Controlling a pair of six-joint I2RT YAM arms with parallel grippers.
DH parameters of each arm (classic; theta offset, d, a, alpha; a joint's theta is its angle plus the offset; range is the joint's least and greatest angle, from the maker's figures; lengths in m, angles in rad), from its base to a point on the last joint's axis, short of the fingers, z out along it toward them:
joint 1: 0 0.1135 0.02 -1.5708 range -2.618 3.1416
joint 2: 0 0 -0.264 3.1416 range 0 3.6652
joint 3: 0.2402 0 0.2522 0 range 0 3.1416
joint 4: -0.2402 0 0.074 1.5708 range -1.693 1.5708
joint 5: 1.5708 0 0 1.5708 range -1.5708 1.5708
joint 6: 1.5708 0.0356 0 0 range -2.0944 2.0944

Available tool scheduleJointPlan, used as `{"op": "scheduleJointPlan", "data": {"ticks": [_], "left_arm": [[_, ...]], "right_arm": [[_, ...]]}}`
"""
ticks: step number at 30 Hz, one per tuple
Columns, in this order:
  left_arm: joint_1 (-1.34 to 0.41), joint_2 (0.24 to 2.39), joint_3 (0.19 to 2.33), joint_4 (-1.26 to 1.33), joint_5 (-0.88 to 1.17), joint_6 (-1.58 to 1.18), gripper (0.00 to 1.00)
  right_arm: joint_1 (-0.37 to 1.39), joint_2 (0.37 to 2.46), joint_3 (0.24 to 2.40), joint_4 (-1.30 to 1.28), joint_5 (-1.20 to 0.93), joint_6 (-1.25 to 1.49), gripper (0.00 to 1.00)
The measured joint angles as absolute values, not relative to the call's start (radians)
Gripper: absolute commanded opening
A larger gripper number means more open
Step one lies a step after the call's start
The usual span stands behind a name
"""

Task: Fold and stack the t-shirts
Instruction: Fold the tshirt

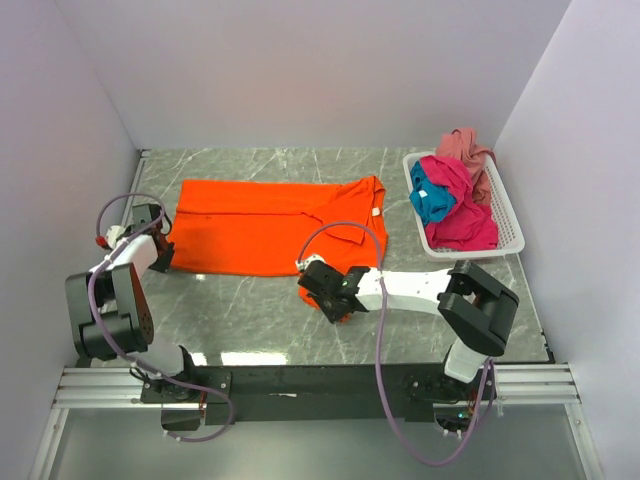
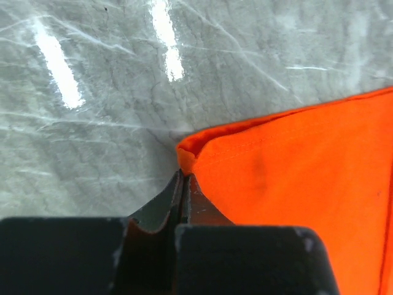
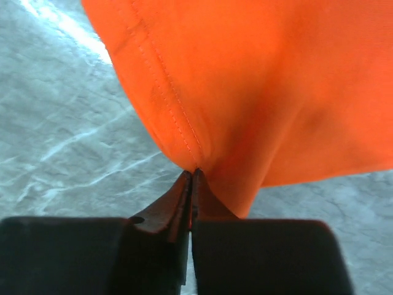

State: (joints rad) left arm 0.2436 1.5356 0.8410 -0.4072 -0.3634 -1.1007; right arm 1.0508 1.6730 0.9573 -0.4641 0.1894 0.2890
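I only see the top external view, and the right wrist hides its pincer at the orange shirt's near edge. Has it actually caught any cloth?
Observer: Yes. The right wrist view shows the right pincer shut on a stitched hem of the orange t-shirt, with the cloth gathered to a point where it is pinched.
Operator: And the left one, at the shirt's left corner?
Observer: The left wrist view shows the left pincer shut right at that corner. The cloth runs into its tip, and the edge there is rolled over on itself.
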Motion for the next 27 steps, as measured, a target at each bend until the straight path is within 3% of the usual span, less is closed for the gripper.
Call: {"op": "scheduleJointPlan", "data": {"ticks": [15, 27], "left_arm": [[0.239, 1.421, 0.839, -0.421, -0.355, -1.096, 0.01], [0.212, 1.55, 1.007, -0.435, -0.32, -1.117, 0.01]], "right_arm": [[0.957, 1.467, 0.986, -0.493, 0.254, 0.298, 0.0], [0.717, 1.548, 1.176, -0.435, 0.265, 0.205, 0.0]]}}
